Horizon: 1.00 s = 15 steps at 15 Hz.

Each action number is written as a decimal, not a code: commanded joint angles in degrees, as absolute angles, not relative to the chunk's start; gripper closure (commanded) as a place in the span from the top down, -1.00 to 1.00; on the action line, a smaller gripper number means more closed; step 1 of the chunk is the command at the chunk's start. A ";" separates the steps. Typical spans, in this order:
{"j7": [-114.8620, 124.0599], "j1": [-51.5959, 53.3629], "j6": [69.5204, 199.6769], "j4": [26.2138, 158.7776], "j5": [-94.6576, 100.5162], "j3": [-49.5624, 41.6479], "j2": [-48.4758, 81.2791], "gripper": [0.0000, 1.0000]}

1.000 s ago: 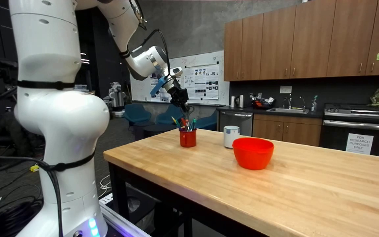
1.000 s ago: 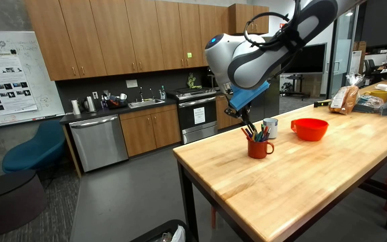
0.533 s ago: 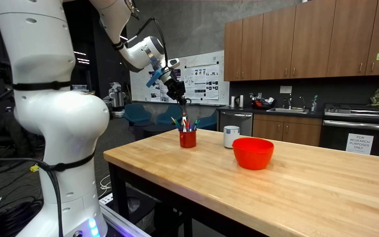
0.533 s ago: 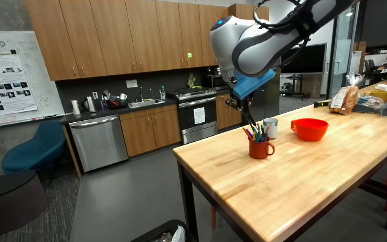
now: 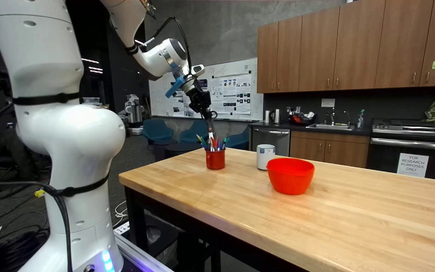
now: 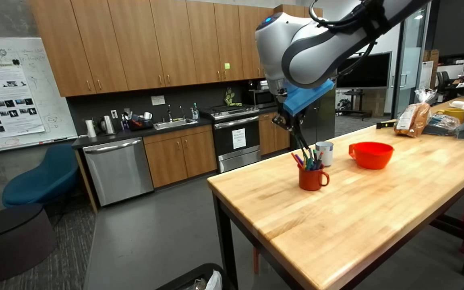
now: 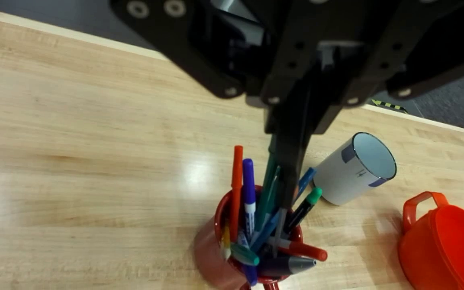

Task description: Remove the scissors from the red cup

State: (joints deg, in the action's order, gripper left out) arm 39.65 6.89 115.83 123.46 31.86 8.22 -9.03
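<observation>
"Red cup (image 7: 216, 253): are the scissors (image 7: 289, 169) out?"

"No, blades are down in it among the pens (image 7: 249, 187); the claw (image 7: 297, 121) looks clenched on their handles."

"How should it lift?"

"Slowly, I'd say, along the blades' line, pausing if a pen rides up or the cup drags."

In an exterior view taken beside the white arm (image 5: 70, 130), cabinets (image 5: 355, 49) rise at upper right beyond the tabletop (image 5: 232, 200); in an exterior view angled down past the tabletop's corner (image 6: 321, 276), they hang at upper left. The wrist view, closest, peers down past the hand (image 7: 296, 125) onto the red cup (image 7: 214, 257) all three share.
</observation>
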 commanded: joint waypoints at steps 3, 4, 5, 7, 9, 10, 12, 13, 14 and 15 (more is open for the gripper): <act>37.47 6.18 116.37 125.68 30.52 8.61 -10.91 -0.89; 37.35 6.17 116.38 125.79 30.47 8.61 -10.94 -0.89; 37.22 6.17 116.34 125.86 30.46 8.62 -10.92 -0.06; 37.03 6.16 116.31 125.95 30.50 8.64 -10.94 -0.81; 36.90 6.19 116.29 126.03 30.69 8.71 -11.05 -0.87; 36.88 6.20 116.34 126.09 30.77 8.74 -11.11 -0.95; 36.73 6.21 116.28 126.19 30.77 8.79 -11.23 -1.00; 36.63 6.22 116.29 126.26 30.62 8.78 -11.23 -1.00; 36.59 6.23 116.28 126.32 30.51 8.80 -11.18 -1.00; 36.49 6.24 116.29 126.39 30.43 8.82 -11.10 -0.48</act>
